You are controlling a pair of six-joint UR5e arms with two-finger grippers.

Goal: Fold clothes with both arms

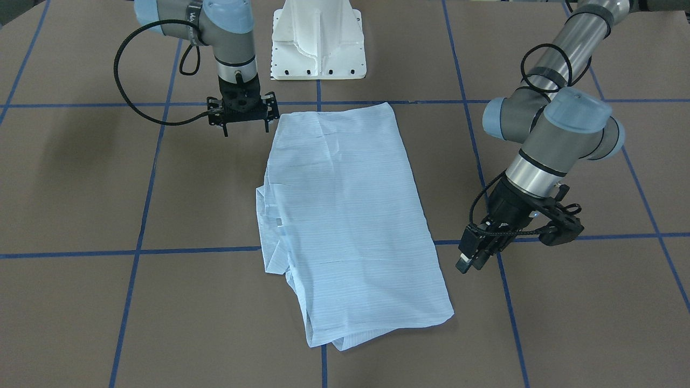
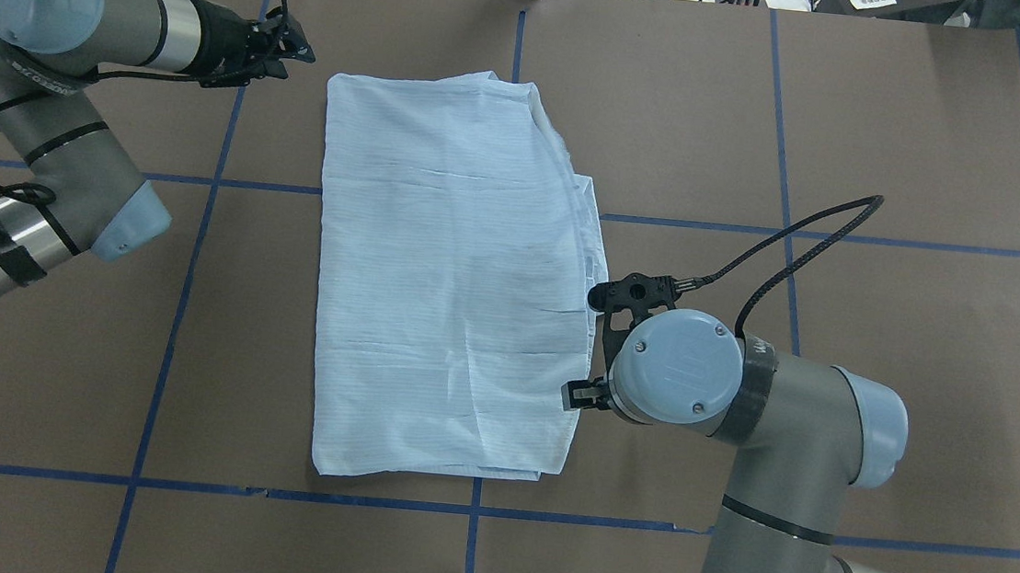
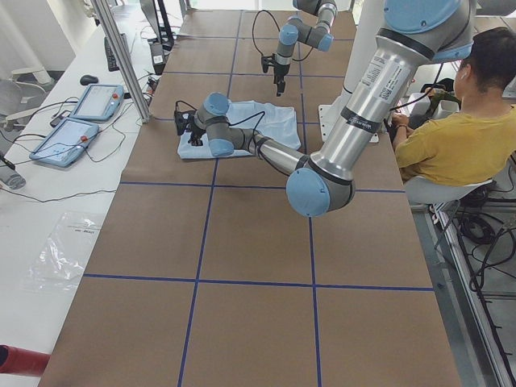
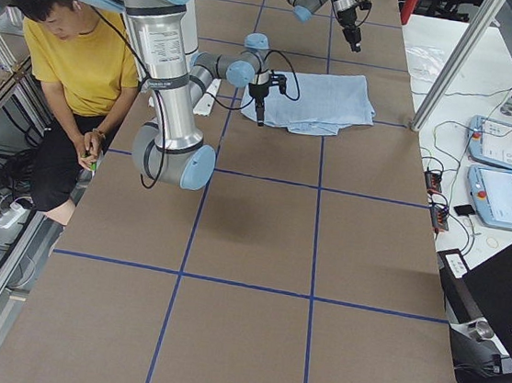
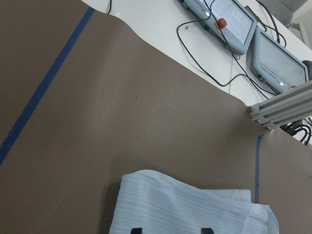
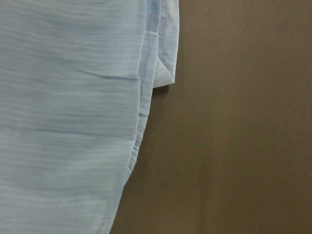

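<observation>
Black fingers of the right gripper stand apart, pointing down and holding nothing. They sit just beside the long edge of the shirt on the robot's right, toward the end nearest the base, and do not seem to touch the cloth. The left gripper is spread too and empty; its wrist view shows two separate fingertips above the shirt's far end. It hangs tilted near the far corner on the robot's left, clear of the fabric. Between them the shirt lies flat in the middle of the brown table as one long narrow panel. No sleeve or collar shows loose, and stacked layers peek out unevenly along the right-arm side and at the far end. By this look the lengthwise folds are done and both arms have let go. What is probably left is a crosswise fold to bring one short end over the other, and perhaps some tidying of the ragged layered edge.
</observation>
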